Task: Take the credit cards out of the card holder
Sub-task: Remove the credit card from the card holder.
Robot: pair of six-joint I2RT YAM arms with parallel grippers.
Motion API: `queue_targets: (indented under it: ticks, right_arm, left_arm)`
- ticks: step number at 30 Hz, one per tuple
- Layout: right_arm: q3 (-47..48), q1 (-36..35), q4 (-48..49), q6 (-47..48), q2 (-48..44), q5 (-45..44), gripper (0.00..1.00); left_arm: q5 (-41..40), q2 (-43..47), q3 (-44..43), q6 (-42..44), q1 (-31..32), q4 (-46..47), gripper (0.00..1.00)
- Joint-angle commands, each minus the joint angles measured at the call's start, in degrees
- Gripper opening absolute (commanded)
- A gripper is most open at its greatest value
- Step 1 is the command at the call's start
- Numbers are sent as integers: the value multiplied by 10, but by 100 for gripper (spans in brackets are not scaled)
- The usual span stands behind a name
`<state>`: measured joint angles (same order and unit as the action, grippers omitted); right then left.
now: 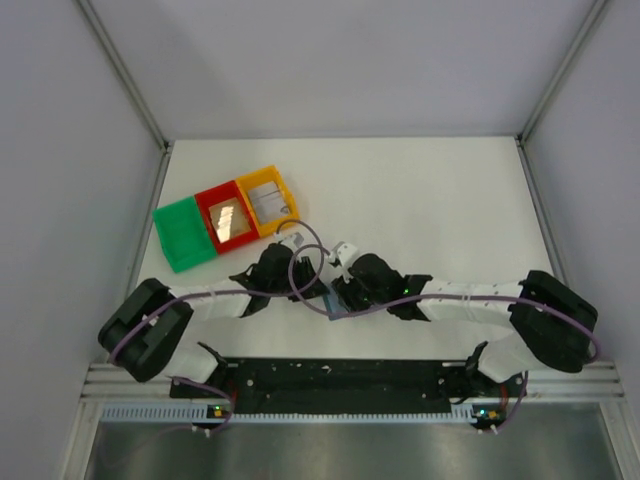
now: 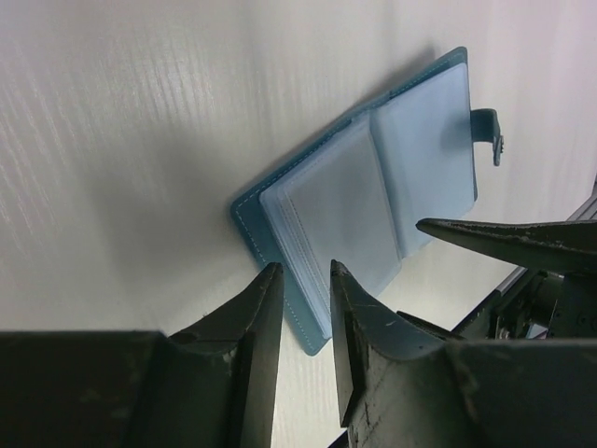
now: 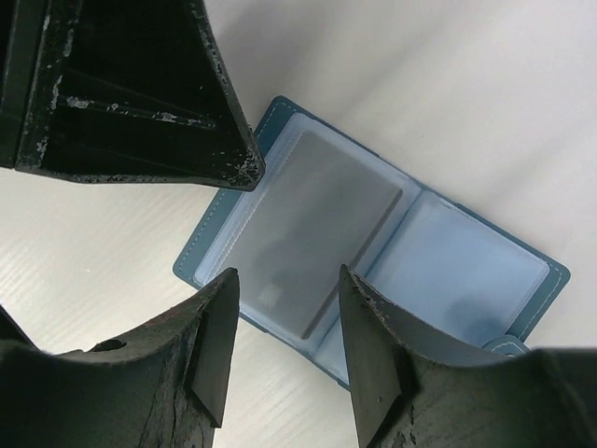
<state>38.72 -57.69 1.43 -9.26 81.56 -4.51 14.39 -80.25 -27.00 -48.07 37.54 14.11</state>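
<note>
The card holder (image 3: 466, 271), a blue stitched cover with glossy clear pockets, lies open flat on the matte white table (image 3: 485, 84), centre frame. A flat grey card (image 3: 317, 233) fills its left pocket. The right gripper (image 3: 287, 277) hangs released above it. The left gripper (image 2: 303, 275) shows a narrow gap over the holder's stitched edge; I cannot tell whether it pinches.

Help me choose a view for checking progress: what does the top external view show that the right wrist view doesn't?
Only top external: the green tray, red tray and yellow tray, the last two holding cards. Only right wrist: the card holder lies open, a grey card in one clear pocket. Both: the card holder under the right gripper, though from above only a blue corner shows.
</note>
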Motion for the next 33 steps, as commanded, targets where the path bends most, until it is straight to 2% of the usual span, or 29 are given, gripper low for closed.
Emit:
queue_targets:
  ticks: [1,10,20,26,28,33]
  right_arm:
    - [30,-22,11,42,20,-16,46]
    - [41,-38,16,45,54,-13,48]
    - [37,-41,-13,55,67,-54,49]
    - [22,-41,-32,55,68,-78,42]
    - [20,-40,-35,51,69,-83,35]
    - [24,-41,-35,41,66,-89,24]
  left_arm:
    - [18,-19,-19,7,-4,17,28]
    - [27,-58,-19,12,-5,10,18]
    - [26,-70,-27,23,-6,-4,17]
    - [26,-71,-31,27,-6,-11,16]
    - [26,-72,-33,27,-7,-13,16]
    - [27,-77,-37,31,-7,-15,16]
